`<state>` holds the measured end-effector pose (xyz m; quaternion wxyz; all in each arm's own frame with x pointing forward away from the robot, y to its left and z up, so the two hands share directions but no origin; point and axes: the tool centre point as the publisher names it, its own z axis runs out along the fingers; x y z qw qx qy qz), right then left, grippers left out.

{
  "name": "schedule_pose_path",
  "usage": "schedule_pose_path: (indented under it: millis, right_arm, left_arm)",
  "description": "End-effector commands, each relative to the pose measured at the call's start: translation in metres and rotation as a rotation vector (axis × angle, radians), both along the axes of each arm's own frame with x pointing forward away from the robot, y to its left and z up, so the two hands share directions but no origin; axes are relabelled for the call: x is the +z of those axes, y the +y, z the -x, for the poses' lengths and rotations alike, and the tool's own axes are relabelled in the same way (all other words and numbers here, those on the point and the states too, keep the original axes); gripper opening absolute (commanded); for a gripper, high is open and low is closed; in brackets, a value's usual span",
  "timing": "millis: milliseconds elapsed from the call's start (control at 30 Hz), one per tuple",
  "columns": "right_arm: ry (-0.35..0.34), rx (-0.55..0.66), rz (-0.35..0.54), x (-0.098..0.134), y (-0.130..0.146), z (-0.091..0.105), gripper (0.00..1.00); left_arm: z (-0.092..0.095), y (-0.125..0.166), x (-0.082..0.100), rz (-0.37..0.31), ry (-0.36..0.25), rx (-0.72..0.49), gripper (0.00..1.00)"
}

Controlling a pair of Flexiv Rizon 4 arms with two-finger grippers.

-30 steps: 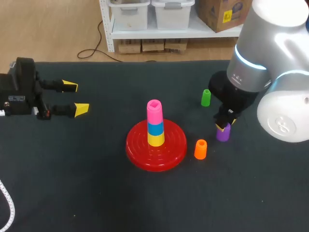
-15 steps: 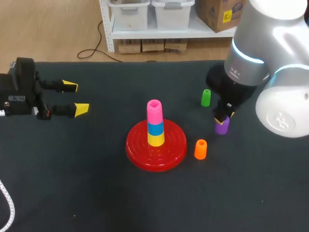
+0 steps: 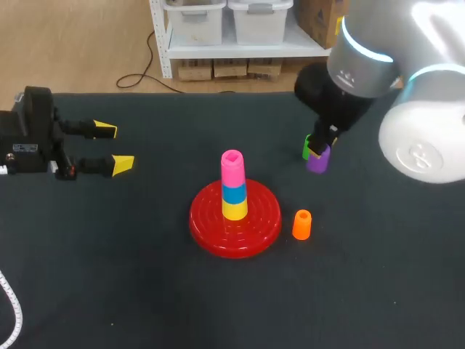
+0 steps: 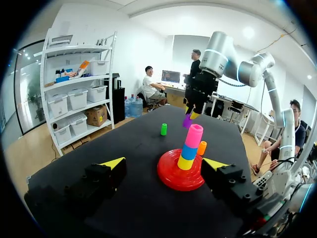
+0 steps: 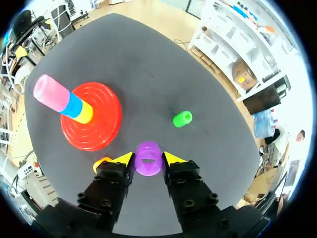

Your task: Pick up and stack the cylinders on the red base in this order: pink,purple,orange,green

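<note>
Purple plastic cylinder (image 5: pixel 147 157) sits clamped between the yellow tips of your right gripper (image 5: pixel 148 159), lifted off the black table (image 3: pixel 145 291) right of its middle. Your right wrist view shows the small green cylinder (image 5: pixel 182 119) whole, while the head view half hides it behind the purple one. A pink cylinder (image 3: pixel 232 169) tops the stack on the round red base (image 3: pixel 203 218), with the orange cylinder (image 3: pixel 301 225) just beside it. Your left gripper (image 3: pixel 114 147) hangs open near the left edge.

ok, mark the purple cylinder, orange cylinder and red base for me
purple cylinder (image 5: pixel 147 157): right wrist view, on its top end.
orange cylinder (image 3: pixel 301 226): head view, on its side wall.
red base (image 3: pixel 205 218): head view, on the bare ribbed disc.
</note>
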<state>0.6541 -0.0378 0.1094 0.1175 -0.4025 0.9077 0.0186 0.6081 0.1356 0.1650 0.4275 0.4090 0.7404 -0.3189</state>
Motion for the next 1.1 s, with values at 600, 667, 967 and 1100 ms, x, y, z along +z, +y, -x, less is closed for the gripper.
schedule_pose_path:
  millis: [600, 667, 967, 1100]
  right_arm:
    - [0.016, 0.203, 0.000, 0.076, 0.078, -0.011, 0.00]
    - [0.017, 0.214, -0.003, 0.079, 0.083, -0.011, 0.00]
    - [0.022, 0.286, 0.005, 0.085, 0.107, 0.004, 0.00]
    - [0.021, 0.326, 0.017, 0.088, 0.119, 0.011, 0.00]
  left_arm:
    - [0.000, 0.000, -0.002, 0.005, -0.008, 0.003, 1.00]
    - [0.000, 0.000, -0.002, 0.005, -0.008, 0.003, 1.00]
    - [0.000, 0.000, -0.002, 0.005, -0.008, 0.003, 1.00]
    - [0.000, 0.000, -0.002, 0.005, -0.008, 0.003, 1.00]
